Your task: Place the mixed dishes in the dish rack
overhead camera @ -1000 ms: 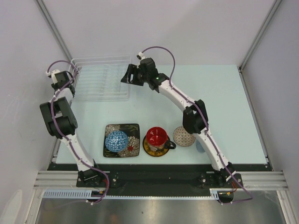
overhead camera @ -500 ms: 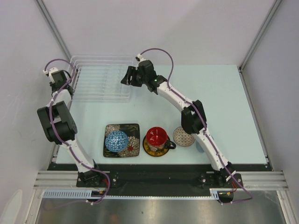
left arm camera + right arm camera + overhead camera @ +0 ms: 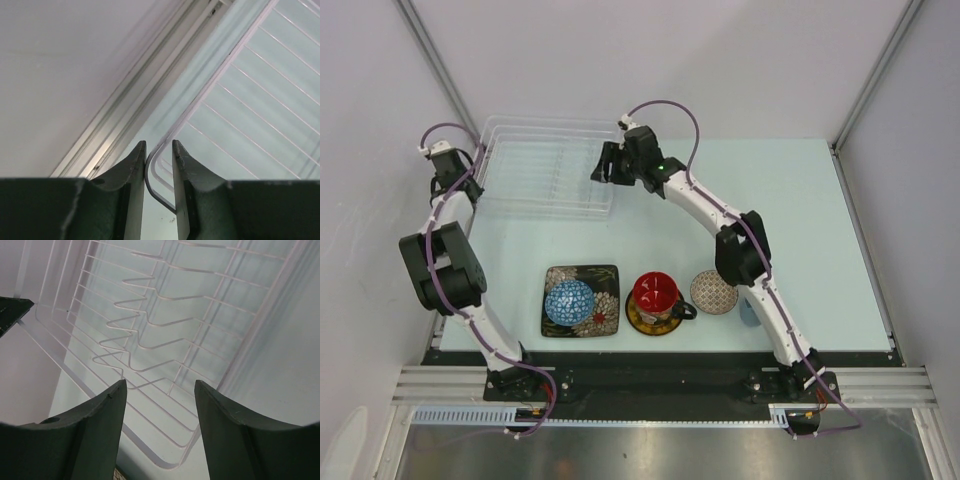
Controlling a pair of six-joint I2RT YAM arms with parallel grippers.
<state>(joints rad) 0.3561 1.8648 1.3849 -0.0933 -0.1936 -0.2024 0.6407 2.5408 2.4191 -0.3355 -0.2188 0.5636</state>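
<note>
Left tool (image 3: 159,145) is nearly pressed together, just a thin slot between the fingers, and it's pinching the rounded corner rim of the dish rack (image 3: 540,165). In the left wrist view the clear edge curves right through that slot. That's the rack's left end, out by the left wall. Right tool (image 3: 160,385) is spread wide and sits at the rack's right end. In its wrist view the rack's corner rim runs across the gap low between the two fingers, with the zigzag ribs and straight bars fanning out beyond. I can't tell if either finger is actually touching the plastic there. So the rack sits at the far left of the surface (image 3: 800,230) with one tool at each end. None of the dishes are in it; they're all lined up along the near edge, well apart from both tools. The blue patterned bowl (image 3: 570,302) sits on the black square floral plate (image 3: 605,280), and to its right the red-inside dark cup (image 3: 656,292) is on the yellow-brown saucer (image 3: 640,325). Next is the beige patterned bowl (image 3: 713,292), then the light blue cup (image 3: 749,315) — mostly hidden behind the right arm.
</note>
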